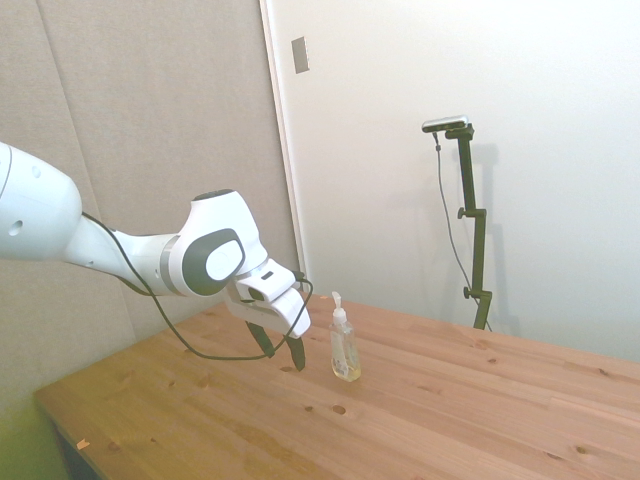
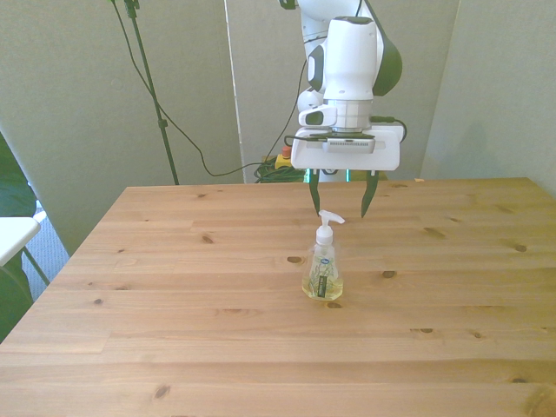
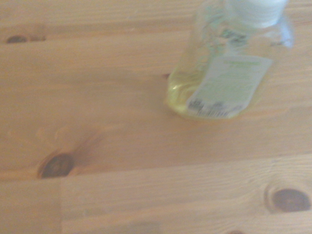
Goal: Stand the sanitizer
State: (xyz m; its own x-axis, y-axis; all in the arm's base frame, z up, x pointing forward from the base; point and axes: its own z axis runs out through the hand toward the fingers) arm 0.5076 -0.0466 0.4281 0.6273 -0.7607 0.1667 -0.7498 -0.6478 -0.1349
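The sanitizer (image 1: 345, 348) (image 2: 322, 268) stands upright on the wooden table (image 2: 174, 287), a small clear bottle of pale yellow liquid with a white pump top. My gripper (image 1: 279, 351) (image 2: 340, 199) hangs open just behind it, a little above the table, apart from the bottle, with nothing between its dark fingers (image 2: 314, 196). The wrist view shows the bottle's lower body and white label (image 3: 229, 83) from close by, blurred.
The table's left edge (image 2: 61, 269) in the front view drops off toward a white object (image 2: 13, 234). Cables (image 2: 261, 169) and a red and yellow box (image 2: 283, 161) lie behind the far edge.
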